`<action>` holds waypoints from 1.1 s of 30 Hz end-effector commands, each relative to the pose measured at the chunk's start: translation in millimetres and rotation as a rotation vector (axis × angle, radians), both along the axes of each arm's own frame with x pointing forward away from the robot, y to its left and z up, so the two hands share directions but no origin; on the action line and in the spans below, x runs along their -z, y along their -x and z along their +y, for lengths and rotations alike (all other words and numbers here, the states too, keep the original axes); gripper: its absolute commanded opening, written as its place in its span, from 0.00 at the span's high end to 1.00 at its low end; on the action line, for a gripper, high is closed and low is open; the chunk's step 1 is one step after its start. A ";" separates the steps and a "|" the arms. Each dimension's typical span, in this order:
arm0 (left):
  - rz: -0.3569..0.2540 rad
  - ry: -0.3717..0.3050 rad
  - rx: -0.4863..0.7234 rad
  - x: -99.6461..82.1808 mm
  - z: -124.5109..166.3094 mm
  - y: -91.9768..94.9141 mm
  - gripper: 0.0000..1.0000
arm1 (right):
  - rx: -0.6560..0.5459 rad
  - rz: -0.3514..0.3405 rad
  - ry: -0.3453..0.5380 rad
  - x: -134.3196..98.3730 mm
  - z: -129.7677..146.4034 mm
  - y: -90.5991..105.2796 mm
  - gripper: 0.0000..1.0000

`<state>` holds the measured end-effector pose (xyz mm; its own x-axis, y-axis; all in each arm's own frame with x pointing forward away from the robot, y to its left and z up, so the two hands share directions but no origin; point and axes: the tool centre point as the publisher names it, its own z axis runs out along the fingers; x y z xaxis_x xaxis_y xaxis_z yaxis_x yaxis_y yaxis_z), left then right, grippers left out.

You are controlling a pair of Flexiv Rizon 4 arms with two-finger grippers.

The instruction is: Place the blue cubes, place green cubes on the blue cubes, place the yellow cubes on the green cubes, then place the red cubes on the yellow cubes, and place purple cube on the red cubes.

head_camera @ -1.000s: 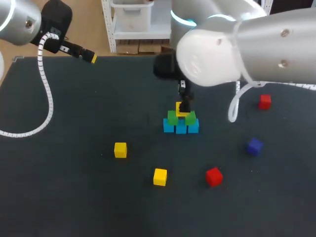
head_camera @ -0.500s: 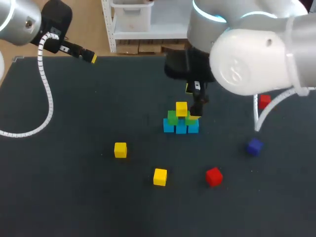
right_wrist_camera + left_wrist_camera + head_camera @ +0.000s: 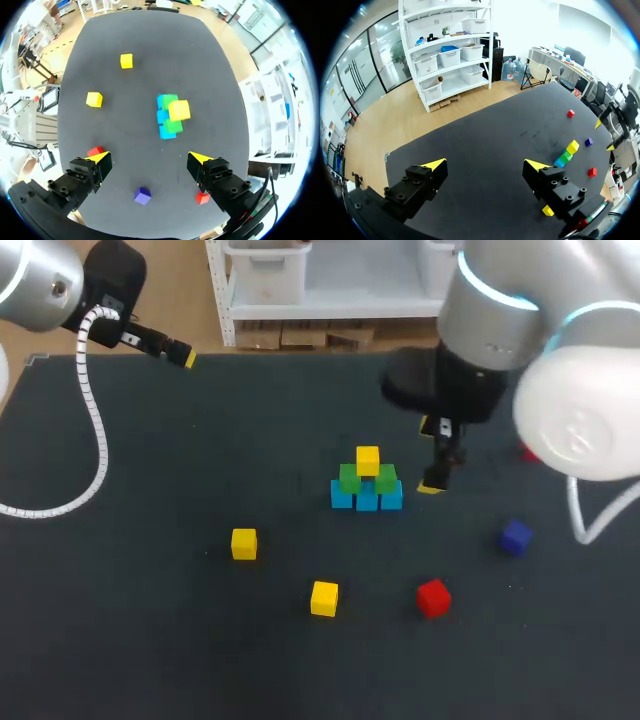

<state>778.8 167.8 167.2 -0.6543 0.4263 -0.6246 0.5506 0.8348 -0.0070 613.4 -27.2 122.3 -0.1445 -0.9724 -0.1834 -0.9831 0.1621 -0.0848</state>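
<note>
Right gripper [image 3: 149, 157] spread wide, empty; nearest loose yellow cube [image 3: 94, 99] lies ahead of it, apart from cube stack [image 3: 169, 116].

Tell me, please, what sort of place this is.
Most likely a robot lab's test bench: a left arm and a right arm stand over a dark table with a stack of coloured cubes.

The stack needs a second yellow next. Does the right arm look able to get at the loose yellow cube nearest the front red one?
Probably yes: the right gripper is open and empty beside the stack, and that yellow cube lies alone, with nothing between them.
</note>
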 end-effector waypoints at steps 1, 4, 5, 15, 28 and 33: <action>-0.002 0.003 0.003 0.6 0.7 -0.4 0.00 | 0.044 -0.101 -0.028 -1.8 -18.9 6.3 0.00; -0.002 0.003 0.003 0.6 0.7 -0.4 0.00 | 0.071 -0.118 -0.047 -2.1 -29.8 4.3 0.00; -0.002 0.003 0.003 0.6 0.7 -0.4 0.00 | 0.082 -0.130 -0.058 -1.9 -34.4 2.9 0.00; -0.002 0.003 0.003 0.6 0.7 -0.4 0.00 | 0.164 -0.133 -0.094 4.7 -57.2 -1.0 0.00; -0.002 0.003 0.003 0.6 0.7 -0.4 0.00 | 0.209 -0.121 -0.110 12.9 -68.7 0.2 0.00; -0.002 0.003 0.003 0.6 0.7 -0.4 0.00 | 0.210 -0.112 -0.109 15.2 -71.4 0.0 0.00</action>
<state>778.8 167.8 167.2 -0.6543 0.4263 -0.6246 0.5506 0.8348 -0.0070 614.3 -97.5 108.1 -0.3151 -0.8975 -0.3086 -0.9128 0.3756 -0.1603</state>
